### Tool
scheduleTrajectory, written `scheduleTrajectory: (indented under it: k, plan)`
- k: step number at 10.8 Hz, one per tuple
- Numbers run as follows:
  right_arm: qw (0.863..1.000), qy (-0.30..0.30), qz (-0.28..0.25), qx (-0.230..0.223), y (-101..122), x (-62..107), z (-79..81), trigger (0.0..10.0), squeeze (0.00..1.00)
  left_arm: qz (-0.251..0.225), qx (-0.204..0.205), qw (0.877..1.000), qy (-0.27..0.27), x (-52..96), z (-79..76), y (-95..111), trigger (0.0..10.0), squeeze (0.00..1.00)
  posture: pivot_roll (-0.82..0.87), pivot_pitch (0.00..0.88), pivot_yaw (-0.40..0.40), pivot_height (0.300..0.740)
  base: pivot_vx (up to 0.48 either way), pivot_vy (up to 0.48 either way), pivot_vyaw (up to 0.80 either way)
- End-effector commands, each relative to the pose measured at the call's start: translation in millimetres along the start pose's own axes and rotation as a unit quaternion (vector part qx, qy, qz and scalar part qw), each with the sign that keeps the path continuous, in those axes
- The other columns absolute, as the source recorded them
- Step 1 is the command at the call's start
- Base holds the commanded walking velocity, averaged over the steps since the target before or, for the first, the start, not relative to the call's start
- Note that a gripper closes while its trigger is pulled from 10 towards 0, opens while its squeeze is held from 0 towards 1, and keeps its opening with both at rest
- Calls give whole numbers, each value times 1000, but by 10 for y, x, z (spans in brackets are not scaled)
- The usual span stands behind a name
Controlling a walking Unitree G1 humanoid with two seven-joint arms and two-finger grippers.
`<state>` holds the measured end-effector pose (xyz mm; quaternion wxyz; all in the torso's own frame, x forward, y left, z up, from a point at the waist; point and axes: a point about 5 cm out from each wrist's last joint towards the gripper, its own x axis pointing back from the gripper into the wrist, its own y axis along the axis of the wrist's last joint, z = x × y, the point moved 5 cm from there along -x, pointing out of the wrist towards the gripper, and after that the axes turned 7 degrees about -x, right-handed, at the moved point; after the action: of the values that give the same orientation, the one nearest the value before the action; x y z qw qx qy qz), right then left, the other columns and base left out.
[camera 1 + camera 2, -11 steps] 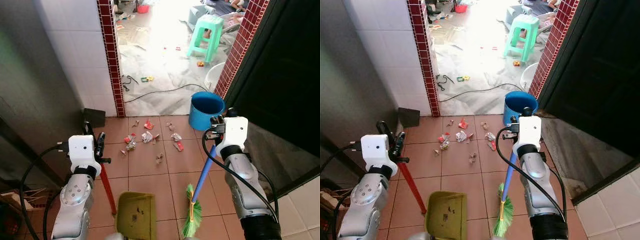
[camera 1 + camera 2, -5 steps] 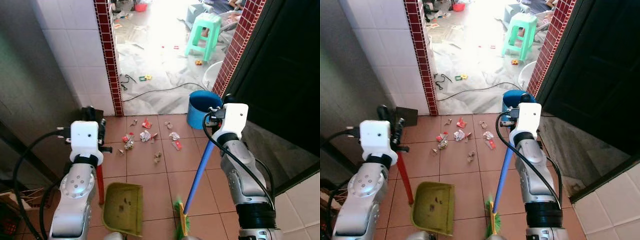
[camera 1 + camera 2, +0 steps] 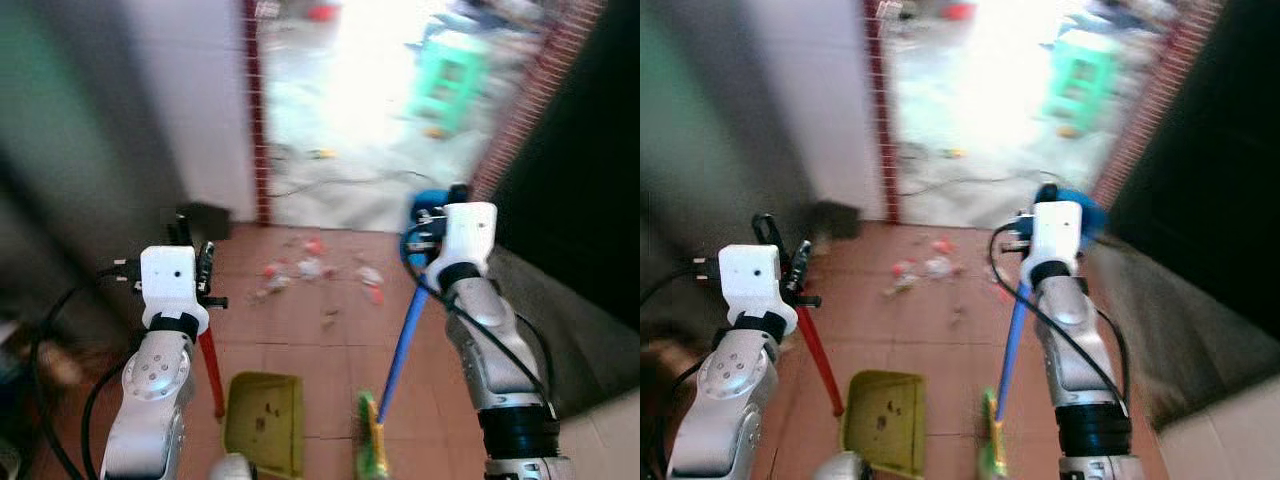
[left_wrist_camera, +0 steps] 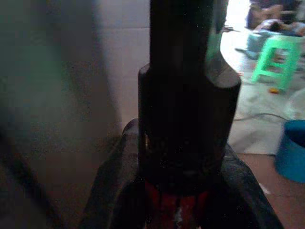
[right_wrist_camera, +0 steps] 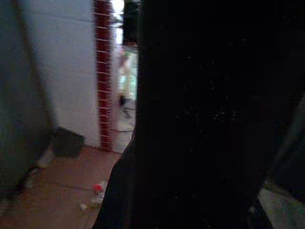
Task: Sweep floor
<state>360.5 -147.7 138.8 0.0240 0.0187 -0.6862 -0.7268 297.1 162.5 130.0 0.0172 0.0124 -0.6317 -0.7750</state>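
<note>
Jaws of the left gripper (image 3: 190,272) clamp the red dustpan handle (image 3: 211,370), those of the right gripper (image 3: 432,243) the blue broom (image 3: 398,352), yet the litter (image 3: 315,275) lies unswept ahead of the yellow dustpan (image 3: 263,423), so sweeping has barely begun.

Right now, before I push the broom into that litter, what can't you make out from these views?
- Litter scraps: motion blur in both eye views; count and kind unclear.
- Broom bristles: cut off by the left eye view's lower edge.
- Right claw: grip on the blue handle hidden by the wrist housing; right wrist view too dark.
- Dustpan contents: too blurred to tell.
</note>
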Motion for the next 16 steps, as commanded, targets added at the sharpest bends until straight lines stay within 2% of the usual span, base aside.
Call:
scheduleTrajectory:
  k: [1,6,8,16]
  plan:
    - [999,4,-34,4,191,-22,14,10000,0,-32,-3,999,7,-5,36,178,10000,0,-16,11,-34,740,300,0,438]
    - [999,-14,-38,4,213,-51,-29,10000,0,-38,1,999,-3,-27,-9,216,10000,0,-16,3,-35,740,342,0,0]
    - [999,-17,-46,11,241,-58,-50,10000,0,-40,3,999,-6,-42,-35,227,10000,0,-20,3,-37,740,407,0,-400]
    - [998,-15,-55,25,290,-90,-16,10000,0,-50,16,999,2,-53,-26,310,10000,0,-18,6,-42,740,440,0,0]
